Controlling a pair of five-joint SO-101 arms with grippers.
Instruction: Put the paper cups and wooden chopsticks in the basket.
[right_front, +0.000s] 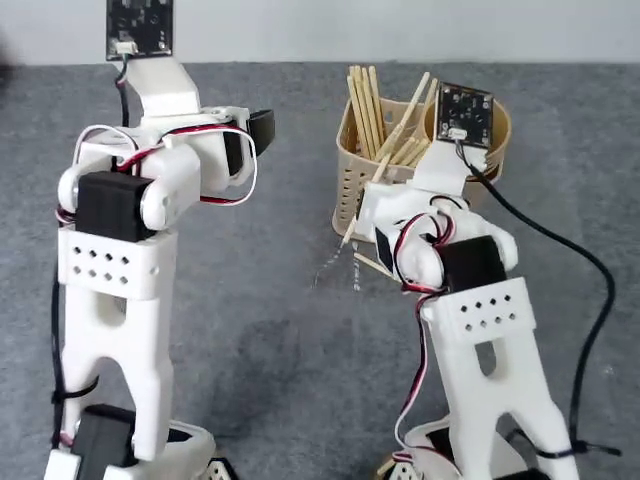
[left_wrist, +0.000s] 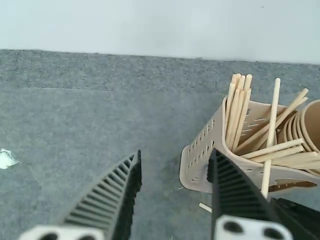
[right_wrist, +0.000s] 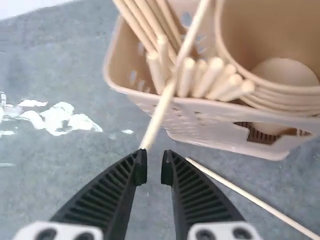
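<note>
white arms (right_front: 120, 300) | black servos (right_front: 112, 205) | red-white cables (right_front: 220, 199) | black ribbed fingers (right_wrist: 112, 195)

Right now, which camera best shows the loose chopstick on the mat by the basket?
The right wrist view: the loose chopstick shows along most of its length, lying beside the basket. The high view shows a short end beside the right arm; the left wrist view shows a stub.

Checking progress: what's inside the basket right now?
Stacked paper cups and a bundle of wooden chopsticks stand inside the basket. They cover its floor, so anything underneath them is hidden.
</note>
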